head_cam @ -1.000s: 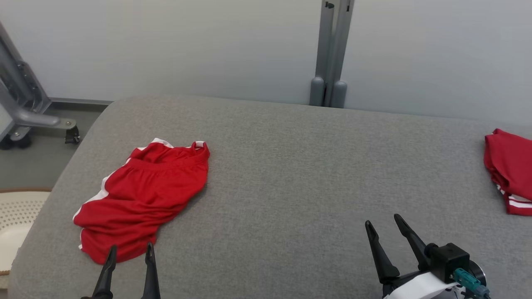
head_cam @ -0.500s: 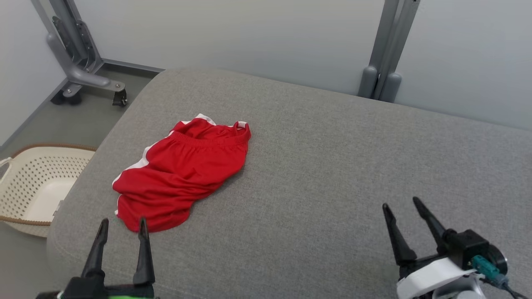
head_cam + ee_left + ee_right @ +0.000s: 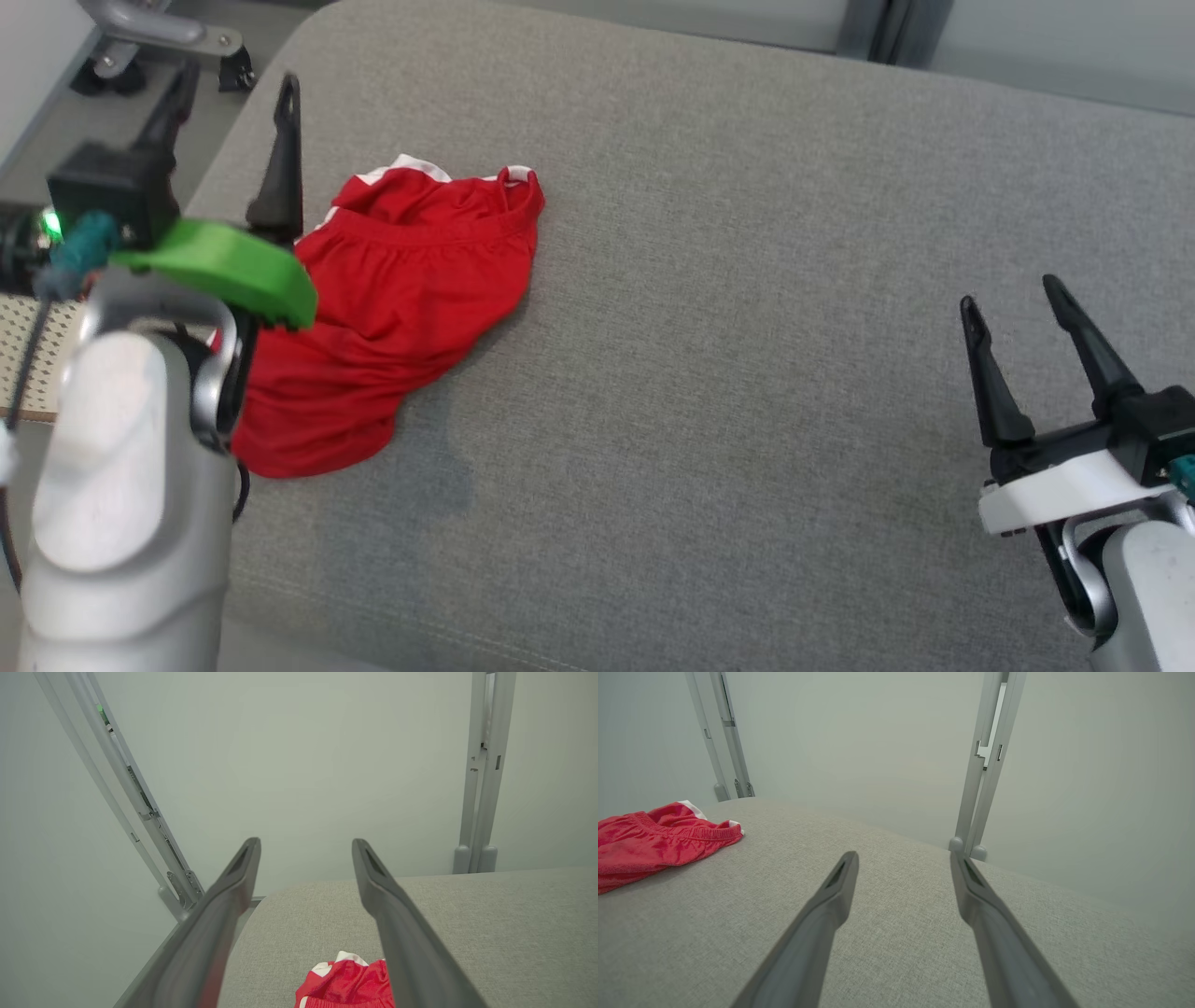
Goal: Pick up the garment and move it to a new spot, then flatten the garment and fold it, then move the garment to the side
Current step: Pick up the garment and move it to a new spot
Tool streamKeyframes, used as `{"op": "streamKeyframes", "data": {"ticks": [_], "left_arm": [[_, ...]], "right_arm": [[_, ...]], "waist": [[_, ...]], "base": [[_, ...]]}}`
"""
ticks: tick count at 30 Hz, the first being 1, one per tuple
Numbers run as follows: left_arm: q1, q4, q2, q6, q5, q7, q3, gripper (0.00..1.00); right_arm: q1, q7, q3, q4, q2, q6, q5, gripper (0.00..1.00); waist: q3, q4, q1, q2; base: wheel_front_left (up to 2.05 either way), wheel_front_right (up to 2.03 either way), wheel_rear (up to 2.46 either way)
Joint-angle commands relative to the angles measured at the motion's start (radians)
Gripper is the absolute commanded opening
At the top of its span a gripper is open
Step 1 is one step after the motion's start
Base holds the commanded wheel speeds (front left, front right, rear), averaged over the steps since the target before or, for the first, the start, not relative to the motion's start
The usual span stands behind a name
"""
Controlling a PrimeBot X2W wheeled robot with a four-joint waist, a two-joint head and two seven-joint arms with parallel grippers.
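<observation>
Apparently poised for the pickup, the left gripper (image 3: 235, 86) hovered near the crumpled red shorts (image 3: 401, 299) by the left edge of the grey padded surface (image 3: 747, 327), jaws spread and empty; the right gripper (image 3: 1008, 294) hung well apart, jaws likewise spread.

Garment (image 3: 392, 289) red, white trim; cushion (image 3: 747, 327) grey, woven fleck; left claw (image 3: 233, 89) black.
</observation>
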State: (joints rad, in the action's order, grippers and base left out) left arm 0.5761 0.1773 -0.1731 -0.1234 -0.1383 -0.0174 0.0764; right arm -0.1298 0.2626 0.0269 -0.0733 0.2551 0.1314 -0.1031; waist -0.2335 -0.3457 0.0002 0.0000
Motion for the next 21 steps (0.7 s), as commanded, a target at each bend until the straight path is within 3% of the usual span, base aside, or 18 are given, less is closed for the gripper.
{"op": "streamKeyframes", "data": {"ticks": [1, 6, 10, 16, 21], "left_arm": [[0.074, 0.043, -0.008, -0.003, -0.029, -0.034, 0.009, 1.00], [0.292, 0.271, -0.031, -0.007, -0.185, -0.212, 0.076, 1.00], [0.397, 0.452, -0.087, -0.007, -0.339, -0.337, 0.172, 1.00], [0.438, 0.608, -0.112, -0.007, -0.446, -0.424, 0.238, 1.00], [0.416, 0.737, -0.114, -0.005, -0.457, -0.434, 0.276, 1.00]], "right_arm": [[-0.025, 0.003, -0.010, 0.009, 0.008, -0.002, 0.007, 1.00], [-0.067, 0.003, -0.022, 0.028, 0.017, -0.002, 0.012, 1.00], [-0.090, 0.003, -0.049, 0.056, 0.013, -0.002, 0.023, 1.00], [-0.109, 0.003, -0.092, 0.093, -0.002, -0.002, 0.035, 1.00], [-0.126, 0.003, -0.100, 0.125, -0.020, -0.002, 0.045, 1.00]], "waist": [[-0.156, 0.069, -0.0002, 0.0000], [-0.235, 0.140, -0.0002, 0.0000], [-0.303, 0.206, -0.0002, 0.0000], [-0.368, 0.247, -0.0002, 0.0000], [-0.397, 0.258, -0.0002, 0.0000]], "base": [[0.00, 0.00, 0.00], [0.00, 0.00, 0.00], [0.00, 0.00, 0.00], [0.00, 0.00, 0.00], [0.00, 0.00, 0.00]]}}
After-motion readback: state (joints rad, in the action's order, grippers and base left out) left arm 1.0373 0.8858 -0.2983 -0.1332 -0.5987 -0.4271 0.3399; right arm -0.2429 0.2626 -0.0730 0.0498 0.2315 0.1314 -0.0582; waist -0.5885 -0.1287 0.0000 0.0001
